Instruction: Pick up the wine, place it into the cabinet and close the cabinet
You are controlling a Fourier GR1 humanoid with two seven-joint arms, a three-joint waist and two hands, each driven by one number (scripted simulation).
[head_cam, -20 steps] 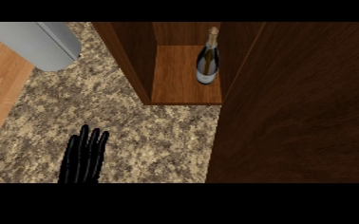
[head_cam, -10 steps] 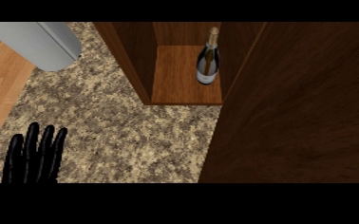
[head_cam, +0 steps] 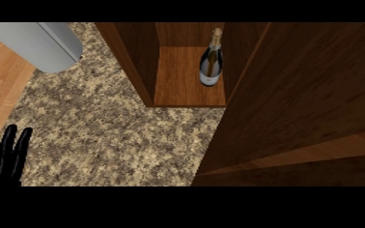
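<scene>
Wine, a dark glass bottle with a pale foil neck [head_cam: 211, 63], stands upright inside the brown wooden cabinet [head_cam: 189, 84], whose wide door [head_cam: 299, 101] hangs open. Risk: the door may stay ajar, since only the left hand [head_cam: 14, 149] shows, fingers straight at the speckled bench's [head_cam: 107, 135] edge.

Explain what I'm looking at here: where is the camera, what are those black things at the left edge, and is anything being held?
The camera sits in a humanoid robot's head, looking steeply down at a speckled counter. The black shapes at the lower left are fingers of its left hand, straight and holding nothing. Its right hand is out of view. A wooden cabinet stands on the counter, and a wine bottle stands upright on its shelf. The big brown panel at right looks like the cabinet's door, not shut. The grey object at upper left I can't identify.
</scene>
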